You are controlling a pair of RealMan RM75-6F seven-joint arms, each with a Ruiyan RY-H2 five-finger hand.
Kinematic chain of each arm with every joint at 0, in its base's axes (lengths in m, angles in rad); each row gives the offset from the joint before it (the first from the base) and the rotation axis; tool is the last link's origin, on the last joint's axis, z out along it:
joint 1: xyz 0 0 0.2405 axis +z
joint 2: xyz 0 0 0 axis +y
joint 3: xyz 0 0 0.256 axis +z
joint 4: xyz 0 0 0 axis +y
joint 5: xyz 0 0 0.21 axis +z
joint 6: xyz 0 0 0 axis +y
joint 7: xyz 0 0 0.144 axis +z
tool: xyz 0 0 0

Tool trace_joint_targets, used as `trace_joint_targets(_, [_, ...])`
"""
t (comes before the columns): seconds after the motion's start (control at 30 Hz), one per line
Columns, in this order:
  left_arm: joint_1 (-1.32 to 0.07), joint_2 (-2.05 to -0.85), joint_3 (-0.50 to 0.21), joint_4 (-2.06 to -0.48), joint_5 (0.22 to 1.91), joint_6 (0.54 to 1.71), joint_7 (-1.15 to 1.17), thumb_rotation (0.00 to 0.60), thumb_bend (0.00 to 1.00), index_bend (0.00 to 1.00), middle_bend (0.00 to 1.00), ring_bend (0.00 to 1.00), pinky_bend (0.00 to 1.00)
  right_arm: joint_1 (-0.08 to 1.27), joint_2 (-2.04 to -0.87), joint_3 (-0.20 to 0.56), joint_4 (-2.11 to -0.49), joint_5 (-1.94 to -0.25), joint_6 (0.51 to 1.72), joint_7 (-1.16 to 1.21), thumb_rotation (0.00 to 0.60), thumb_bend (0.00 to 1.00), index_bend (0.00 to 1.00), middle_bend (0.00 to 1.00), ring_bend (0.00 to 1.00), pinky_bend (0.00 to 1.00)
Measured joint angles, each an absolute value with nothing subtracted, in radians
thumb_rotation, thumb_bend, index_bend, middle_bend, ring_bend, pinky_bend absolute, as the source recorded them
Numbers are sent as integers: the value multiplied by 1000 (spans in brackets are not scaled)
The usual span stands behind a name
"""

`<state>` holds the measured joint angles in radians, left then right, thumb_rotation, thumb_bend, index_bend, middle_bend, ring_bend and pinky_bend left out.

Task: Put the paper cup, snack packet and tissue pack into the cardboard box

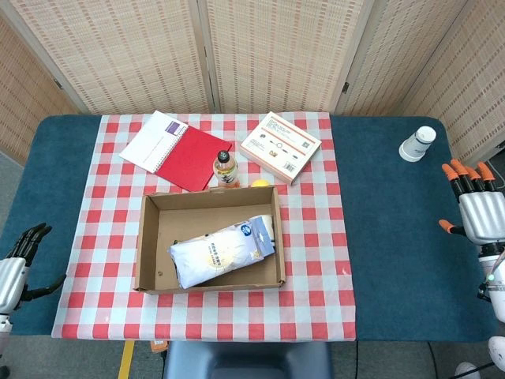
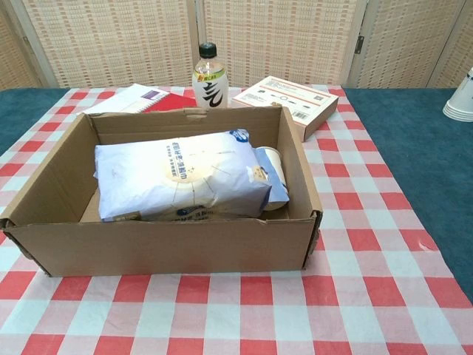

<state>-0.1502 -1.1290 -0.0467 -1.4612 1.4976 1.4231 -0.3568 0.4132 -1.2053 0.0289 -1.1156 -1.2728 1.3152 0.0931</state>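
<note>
The cardboard box (image 1: 150, 237) (image 2: 170, 244) stands open on the checked cloth. A white and blue tissue pack (image 1: 221, 251) (image 2: 181, 181) lies inside it and fills part of the floor. A paper cup (image 1: 268, 223) (image 2: 275, 176) lies on its side at the box's right end, partly under the pack. No snack packet shows; the pack hides part of the box floor. My right hand (image 1: 477, 209) hovers at the table's right edge, fingers spread and holding nothing. At the left edge my left hand (image 1: 17, 260) is also spread and holds nothing. Neither hand shows in the chest view.
Behind the box stand a drink bottle (image 1: 225, 168) (image 2: 208, 76) and a small yellow item (image 1: 259, 183). A red notebook (image 1: 177, 150) and a flat printed carton (image 1: 280, 147) (image 2: 292, 100) lie further back. A stack of paper cups (image 1: 417, 144) (image 2: 460, 100) stands on the blue cloth at far right.
</note>
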Motion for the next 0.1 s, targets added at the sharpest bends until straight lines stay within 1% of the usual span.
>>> trace_joint_targets(0.1, [-154,-1135,-44,-1460,1499,1413,-346,600,230,93,28,0,227,409,-1247,45,-1032,-1275,1290,139,600,0,0,0,0,0])
